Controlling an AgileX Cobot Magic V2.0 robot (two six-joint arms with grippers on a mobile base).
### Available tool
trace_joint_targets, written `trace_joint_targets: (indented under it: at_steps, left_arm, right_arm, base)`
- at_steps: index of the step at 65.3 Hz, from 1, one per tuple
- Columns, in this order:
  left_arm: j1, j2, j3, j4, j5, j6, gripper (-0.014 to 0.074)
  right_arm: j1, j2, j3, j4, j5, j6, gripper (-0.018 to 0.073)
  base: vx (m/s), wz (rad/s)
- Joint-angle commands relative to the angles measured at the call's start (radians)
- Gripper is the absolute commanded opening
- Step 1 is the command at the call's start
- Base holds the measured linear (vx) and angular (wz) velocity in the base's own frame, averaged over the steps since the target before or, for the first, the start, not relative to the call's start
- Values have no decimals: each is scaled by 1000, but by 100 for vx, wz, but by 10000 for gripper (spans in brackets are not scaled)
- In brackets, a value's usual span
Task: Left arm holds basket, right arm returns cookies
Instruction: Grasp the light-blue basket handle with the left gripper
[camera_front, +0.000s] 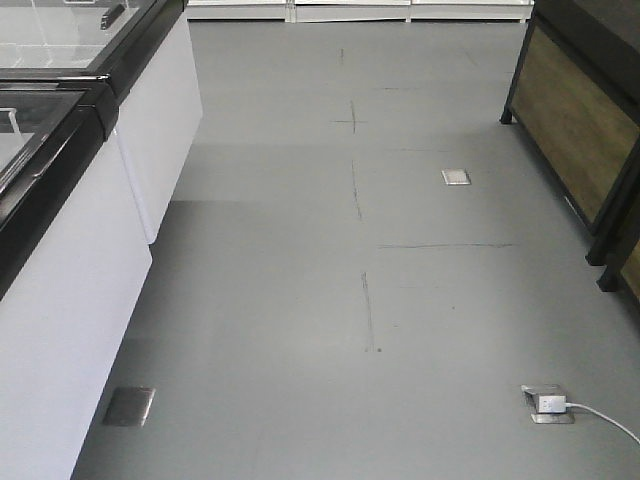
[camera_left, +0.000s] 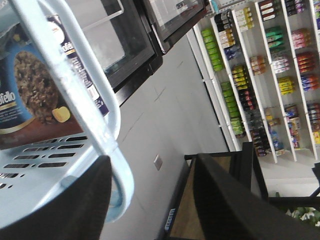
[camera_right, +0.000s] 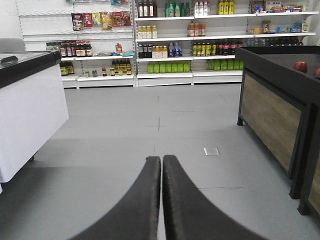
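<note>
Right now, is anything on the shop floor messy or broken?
Nothing is spilled or broken. One thing stands out: the floor socket at the front right sits raised above the grey floor, and a white cable runs from it off to the right. Another floor plate lies flat.

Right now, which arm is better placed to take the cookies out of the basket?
Left: the right gripper is shut, empty and away from the basket. The left gripper sits at the basket, which holds the cookies.
</note>
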Motion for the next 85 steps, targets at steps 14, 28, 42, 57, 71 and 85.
trace_joint_targets:
  at_steps: [14, 28, 42, 57, 71, 85]
  left_arm:
    - [3, -19, -32, 5, -32, -45, 354]
    - [3, 8, -32, -22, -59, -45, 354]
    - [3, 39, -32, -72, -81, -21, 354]
    - [2, 79, -32, -157, -108, 30, 354]
    - [-3, 110, -32, -193, -143, 55, 354]
    - [-24, 162, -32, -377, -125, 139, 311]
  right_arm:
    - [-6, -7, 0, -6, -78, 1, -8]
    - [-6, -7, 0, -6, -78, 1, -8]
    - [-6, -7, 0, -6, -78, 1, -8]
    - [-6, -7, 0, -6, -78, 1, -8]
    - [-6, -7, 0, -6, -78, 1, -8]
    - [-6, -7, 0, -6, -78, 1, -8]
  base:
    - [0, 0]
    - [0, 0]
    - [0, 0]
    - [0, 0]
    - [0, 0]
    - [0, 0]
